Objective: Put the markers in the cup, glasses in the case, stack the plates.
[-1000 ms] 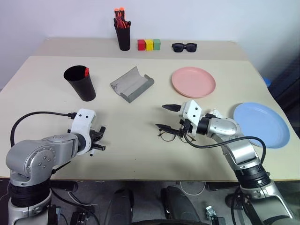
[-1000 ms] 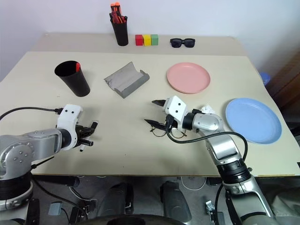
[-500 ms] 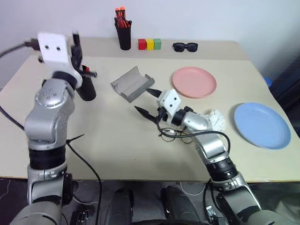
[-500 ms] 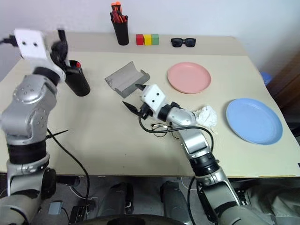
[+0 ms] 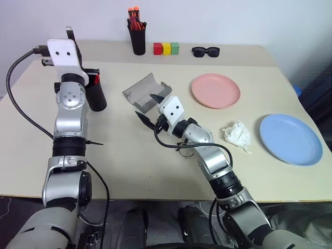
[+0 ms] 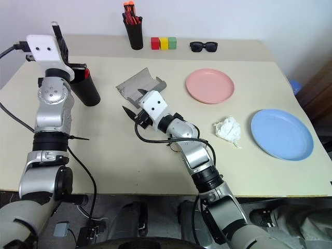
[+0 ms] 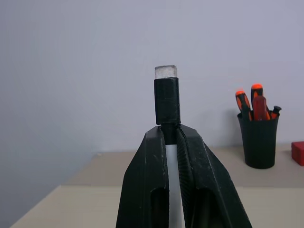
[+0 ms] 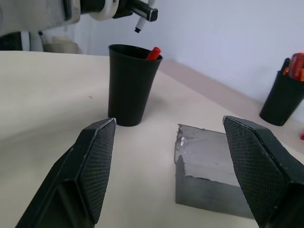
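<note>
My left gripper (image 5: 68, 32) is raised just above the black cup (image 5: 96, 96), pointing roughly level toward the back of the table and shut on the white marker (image 7: 166, 95), whose black cap sticks out past the fingertips. A red-ended marker (image 5: 96, 79) stands inside the cup. My right gripper (image 5: 151, 108) hangs open close in front of the open grey case (image 5: 145, 92), nothing between its fingers. The wire-framed glasses (image 5: 182, 152) lie on the table, partly hidden under my right forearm. Right of the case is the pink plate (image 5: 215, 91), and the blue plate (image 5: 289, 138) lies near the right edge.
A crumpled white tissue (image 5: 237, 135) lies between the glasses and the blue plate. Along the back edge stand a small black holder with orange-capped pens (image 5: 137, 40), three coloured blocks (image 5: 165, 49) and black sunglasses (image 5: 205, 51).
My left arm swung up from the table's near left to above the cup, carrying the marker. My right gripper moved left from over the glasses to the case, staying open.
</note>
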